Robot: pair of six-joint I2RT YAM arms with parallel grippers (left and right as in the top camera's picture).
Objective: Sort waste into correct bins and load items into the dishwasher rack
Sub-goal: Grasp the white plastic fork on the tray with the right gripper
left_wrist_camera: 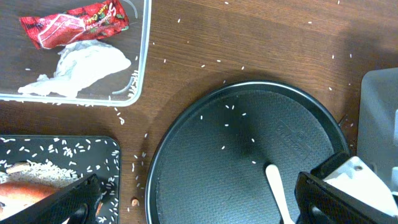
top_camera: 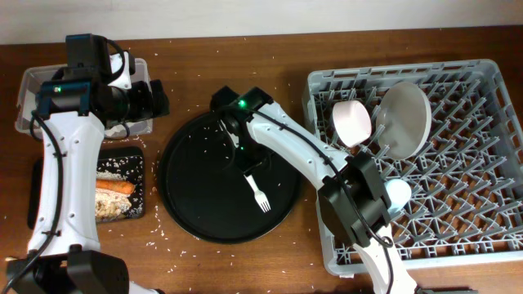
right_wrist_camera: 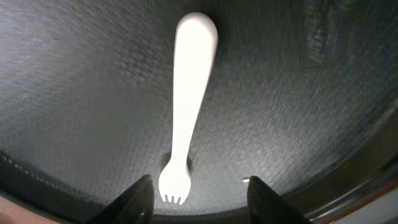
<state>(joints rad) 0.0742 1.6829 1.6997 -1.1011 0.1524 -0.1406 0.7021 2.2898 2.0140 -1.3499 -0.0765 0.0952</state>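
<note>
The white plastic fork [top_camera: 258,194] lies on the large round black tray [top_camera: 196,204]. My right gripper [top_camera: 245,159] is open just above the fork [right_wrist_camera: 186,106], and in the right wrist view the tines lie between its fingertips [right_wrist_camera: 199,202]. My left gripper [top_camera: 157,100] is open and empty, between the clear tub [top_camera: 33,82] and the round tray; its wrist view shows much of the round tray. The tub holds the red wrapper [left_wrist_camera: 74,22] and the white napkin [left_wrist_camera: 87,65]. The shallow black tray [top_camera: 135,155] holds the carrot [top_camera: 114,186] and rice. A small brown morsel [left_wrist_camera: 135,201] lies on the table.
The grey dishwasher rack [top_camera: 474,163] at the right holds the white bowl [top_camera: 351,122], the pale-grey plate [top_camera: 404,118] and the light-blue cup [top_camera: 398,193], which my right arm partly covers. Rice grains are scattered over the wooden table and the round tray [left_wrist_camera: 249,143].
</note>
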